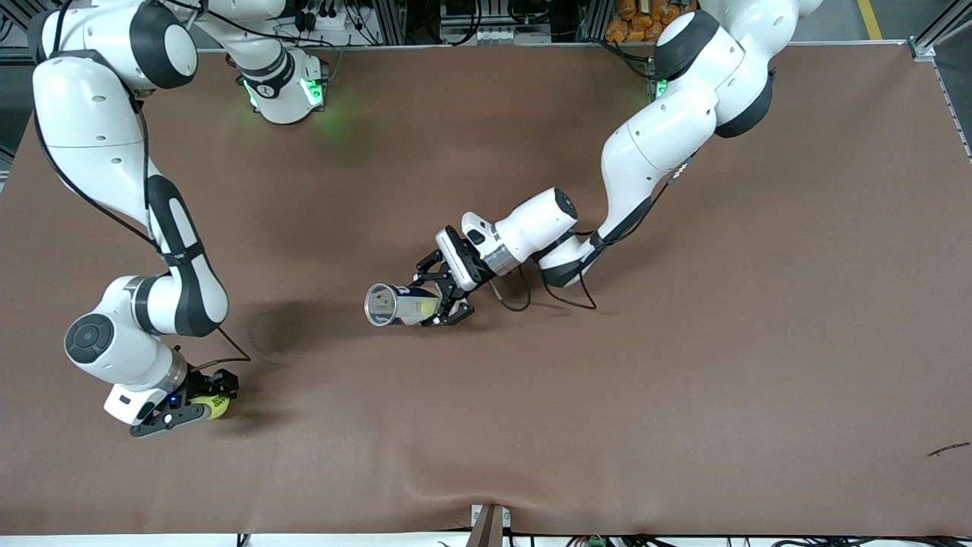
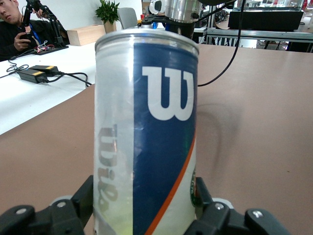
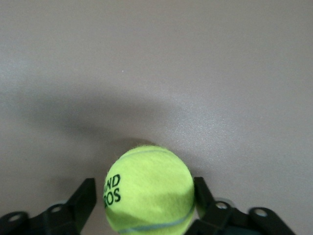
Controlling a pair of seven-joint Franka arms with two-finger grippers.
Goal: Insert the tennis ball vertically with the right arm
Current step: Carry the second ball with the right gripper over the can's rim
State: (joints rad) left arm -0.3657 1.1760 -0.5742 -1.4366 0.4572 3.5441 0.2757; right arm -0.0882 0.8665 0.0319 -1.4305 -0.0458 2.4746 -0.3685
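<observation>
A yellow-green tennis ball (image 1: 216,407) (image 3: 146,188) lies on the brown table near the front camera, at the right arm's end. My right gripper (image 1: 199,404) (image 3: 144,196) is low around it and open: one finger touches the ball, while the other finger (image 3: 83,198) stands a little off it. My left gripper (image 1: 444,302) (image 2: 145,196) is shut on a clear Wilson ball can (image 1: 396,304) (image 2: 146,122) with a blue label. It holds the can on its side over the table's middle, the open mouth toward the right arm's end.
A black cable (image 1: 566,292) loops on the table under the left wrist. A small dark scrap (image 1: 949,449) lies at the right edge of the front view. A bracket (image 1: 490,524) sits at the table's near edge. The cloth (image 1: 425,479) there is rippled.
</observation>
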